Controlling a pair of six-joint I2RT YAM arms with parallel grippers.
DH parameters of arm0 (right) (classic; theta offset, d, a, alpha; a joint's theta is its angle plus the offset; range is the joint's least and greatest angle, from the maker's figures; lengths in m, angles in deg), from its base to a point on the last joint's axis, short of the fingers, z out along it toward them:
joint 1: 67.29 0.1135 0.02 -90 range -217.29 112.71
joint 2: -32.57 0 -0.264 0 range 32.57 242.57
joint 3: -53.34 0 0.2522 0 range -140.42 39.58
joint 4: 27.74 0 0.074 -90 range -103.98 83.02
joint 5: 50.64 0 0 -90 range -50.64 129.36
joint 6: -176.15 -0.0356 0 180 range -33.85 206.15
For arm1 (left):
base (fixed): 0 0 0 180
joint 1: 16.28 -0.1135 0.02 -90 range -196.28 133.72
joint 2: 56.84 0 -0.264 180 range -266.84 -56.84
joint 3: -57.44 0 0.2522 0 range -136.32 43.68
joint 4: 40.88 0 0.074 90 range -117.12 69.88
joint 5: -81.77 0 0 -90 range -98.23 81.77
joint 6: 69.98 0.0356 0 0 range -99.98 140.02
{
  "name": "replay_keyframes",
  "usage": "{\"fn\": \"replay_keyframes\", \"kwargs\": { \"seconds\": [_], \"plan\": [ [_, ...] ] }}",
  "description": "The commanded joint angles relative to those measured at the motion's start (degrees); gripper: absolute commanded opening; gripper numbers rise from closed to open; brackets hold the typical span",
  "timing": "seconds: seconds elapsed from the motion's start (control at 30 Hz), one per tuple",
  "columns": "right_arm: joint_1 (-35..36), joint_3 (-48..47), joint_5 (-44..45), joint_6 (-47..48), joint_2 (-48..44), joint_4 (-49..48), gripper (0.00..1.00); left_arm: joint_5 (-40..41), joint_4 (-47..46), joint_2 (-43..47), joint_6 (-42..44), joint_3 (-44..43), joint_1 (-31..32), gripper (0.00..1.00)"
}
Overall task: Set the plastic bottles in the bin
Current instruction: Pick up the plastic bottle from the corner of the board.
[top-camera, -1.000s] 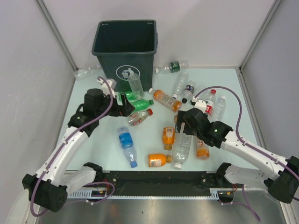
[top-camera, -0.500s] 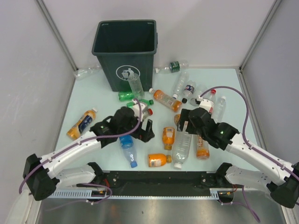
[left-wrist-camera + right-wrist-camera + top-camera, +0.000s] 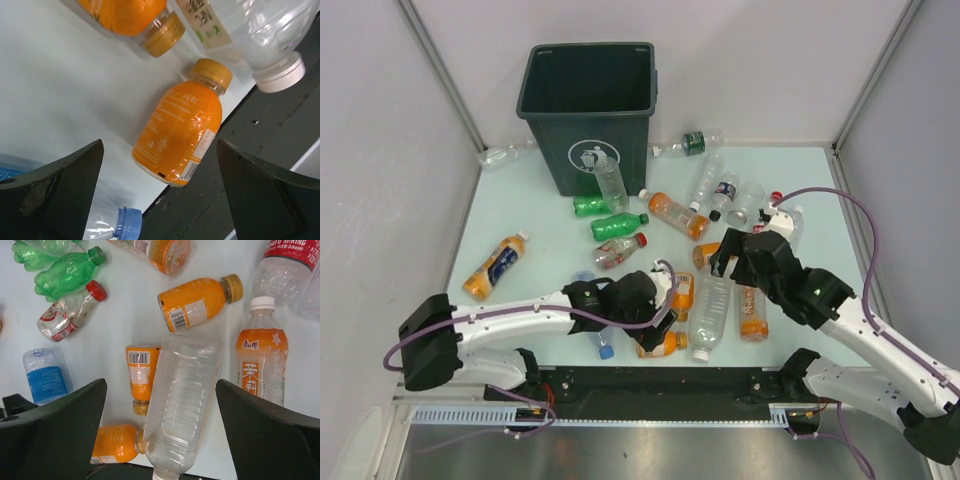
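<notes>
The dark green bin [image 3: 588, 100] stands at the back of the table. Plastic bottles lie scattered in front of it. My left gripper [image 3: 663, 303] [image 3: 160, 145] hangs open over a small orange bottle [image 3: 660, 343] [image 3: 180, 132] at the front edge, not touching it. A blue-capped bottle [image 3: 122, 226] lies beside it, mostly under my arm. My right gripper [image 3: 735, 258] [image 3: 161, 382] is open above a large clear bottle [image 3: 708, 315] [image 3: 182, 405]. An orange tea bottle [image 3: 753, 312] [image 3: 261, 365] lies just right of that.
Green bottles [image 3: 618, 225] and a red-capped clear bottle [image 3: 618, 250] lie left of centre. An orange bottle with a blue label [image 3: 497, 265] lies alone at the left. More clear bottles [image 3: 725, 195] cluster at the back right. The black front rail [image 3: 650, 385] borders the table.
My left arm swung from beside the bin down to the front middle, over the small orange bottle, uncovering the orange bottle at the left. My right gripper shifted slightly right. Both stayed open.
</notes>
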Motion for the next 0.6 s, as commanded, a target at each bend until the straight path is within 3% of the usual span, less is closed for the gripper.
{"fn": "replay_keyframes", "kwargs": {
  "seconds": [0.0,0.57],
  "plan": [
    [-0.3,0.0,0.8,-1.5,-1.9,1.2,0.96,0.8,0.2,-1.9,3.4,-0.5,3.5,1.0],
    [-0.5,0.1,2.5,-2.1,-3.2,3.1,0.97,4.7,1.1,-14.2,7.3,-3.7,6.8,0.99]
  ]
}}
